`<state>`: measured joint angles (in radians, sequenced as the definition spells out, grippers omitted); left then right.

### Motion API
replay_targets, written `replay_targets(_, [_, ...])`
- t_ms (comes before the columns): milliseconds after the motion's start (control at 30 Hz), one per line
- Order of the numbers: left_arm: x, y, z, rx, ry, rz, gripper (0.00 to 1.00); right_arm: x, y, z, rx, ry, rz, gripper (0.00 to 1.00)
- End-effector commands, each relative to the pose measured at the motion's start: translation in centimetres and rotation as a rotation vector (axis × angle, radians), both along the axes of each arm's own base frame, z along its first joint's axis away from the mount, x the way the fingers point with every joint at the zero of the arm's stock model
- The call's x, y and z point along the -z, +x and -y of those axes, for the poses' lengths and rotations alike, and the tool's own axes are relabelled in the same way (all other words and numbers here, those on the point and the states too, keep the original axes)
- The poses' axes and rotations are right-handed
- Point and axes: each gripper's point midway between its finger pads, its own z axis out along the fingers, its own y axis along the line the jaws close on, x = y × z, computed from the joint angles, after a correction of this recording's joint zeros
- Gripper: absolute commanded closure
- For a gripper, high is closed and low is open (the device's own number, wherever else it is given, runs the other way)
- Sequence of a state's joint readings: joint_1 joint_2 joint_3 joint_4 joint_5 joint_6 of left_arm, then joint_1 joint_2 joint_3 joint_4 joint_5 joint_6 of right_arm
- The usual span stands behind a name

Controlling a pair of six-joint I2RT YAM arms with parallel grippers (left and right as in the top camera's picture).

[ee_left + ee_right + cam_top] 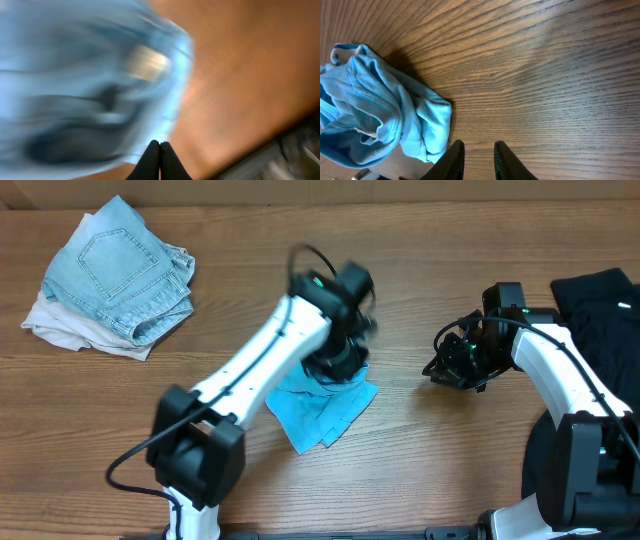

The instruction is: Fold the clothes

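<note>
Left jaws clenched, empty, over blurred sky-blue shorts, right jaws slightly parted, holding nothing

Table: a brown top with wood-grain veneer is seen in all three views; the grain is run lengthwise across the overhead view.
Grain: dark, fine streaks are shown sharply in the right wrist view.
Far edge: a paler tan band is seen beyond the table's far side; its nature cannot be told.
Lower right corner, left wrist view: a dark grey strip is shown, too blurred to be identified.
</note>
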<state>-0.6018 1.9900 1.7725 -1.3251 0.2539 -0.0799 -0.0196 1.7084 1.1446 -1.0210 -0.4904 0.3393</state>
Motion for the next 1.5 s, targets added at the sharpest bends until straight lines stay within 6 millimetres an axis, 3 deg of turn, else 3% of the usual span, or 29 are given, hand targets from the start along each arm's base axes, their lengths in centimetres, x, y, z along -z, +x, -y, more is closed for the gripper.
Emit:
replay_targets(0, [-1.7, 6.0, -6.3, -0.178, 0.161, 0.183, 0.91, -0.9, 0.6, 0.1, -0.005, -0.005, 0.040, 0.77])
replay_targets(167, [0.9, 6.6, -10.1, -0.269, 0.190, 0.112, 0.92, -0.9, 0.6, 0.1, -0.005, -0.005, 0.039, 0.77])
replay_targets(267, [3.2, 5.0, -9.4, -0.248, 0.114, 0.020, 0.95, -0.9, 0.7, 0.1, -0.005, -0.005, 0.044, 0.76])
replay_targets(333, [4.1, 3.3, -6.7, -0.194, -0.026, -0.065, 0.96, -0.9, 0.9, 0.1, -0.005, -0.006, 0.052, 0.76])
replay_targets(433, [4.4, -1.0, -2.9, -0.094, -0.175, -0.211, 0.96, -0.9, 1.0, 0.1, -0.005, -0.006, 0.057, 0.76])
replay_targets(533, [4.7, -5.6, -2.5, 0.004, -0.097, -0.322, 0.96, -0.9, 1.0, 0.1, -0.005, -0.006, 0.055, 0.76])
replay_targets(633, [4.3, -7.7, -3.8, 0.051, 0.035, -0.355, 0.96, -0.9, 1.0, 0.1, -0.005, -0.006, 0.055, 0.76])
replay_targets(733, [3.1, -6.7, -5.3, 0.000, 0.109, -0.327, 0.96, -0.9, 1.0, 0.1, -0.005, -0.006, 0.058, 0.76])
replay_targets(833, [0.9, -3.3, -6.8, -0.105, 0.117, -0.236, 0.92, -0.9, 1.0, 0.1, -0.005, -0.005, 0.057, 0.76])
replay_targets(867, [-0.4, -0.4, -7.6, -0.152, 0.090, -0.149, 0.75, -0.9, 1.0, 0.1, -0.005, -0.005, 0.057, 0.76])
replay_targets(933, [-0.9, 2.4, -8.4, -0.187, 0.052, -0.067, 0.53, -0.9, 1.0, 0.1, -0.005, -0.005, 0.057, 0.69])
replay_targets(1000, [-0.7, 4.1, -9.1, -0.222, 0.023, -0.028, 0.43, -0.9, 1.0, 0.1, -0.005, -0.005, 0.056, 0.65])
replay_targets(1133, [1.1, 4.0, -9.5, -0.242, 0.027, -0.048, 0.39, -0.9, 1.0, 0.1, -0.005, -0.005, 0.056, 0.64])
replay_targets(1200, [2.4, 3.4, -9.4, -0.261, 0.038, -0.071, 0.40, -0.9, 1.0, 0.1, -0.005, -0.005, 0.056, 0.63])
replay_targets(1233, [4.1, 2.8, -9.1, -0.294, 0.049, -0.090, 0.42, -0.9, 1.0, 0.1, -0.005, -0.005, 0.057, 0.63])
replay_targets(1333, [5.8, 2.2, -8.6, -0.347, 0.058, -0.103, 0.44, -0.9, 1.0, 0.1, -0.005, -0.005, 0.057, 0.62])
replay_targets(1467, [6.4, 2.4, -8.5, -0.393, 0.067, -0.097, 0.47, -0.9, 1.0, 0.1, -0.005, -0.005, 0.057, 0.62])
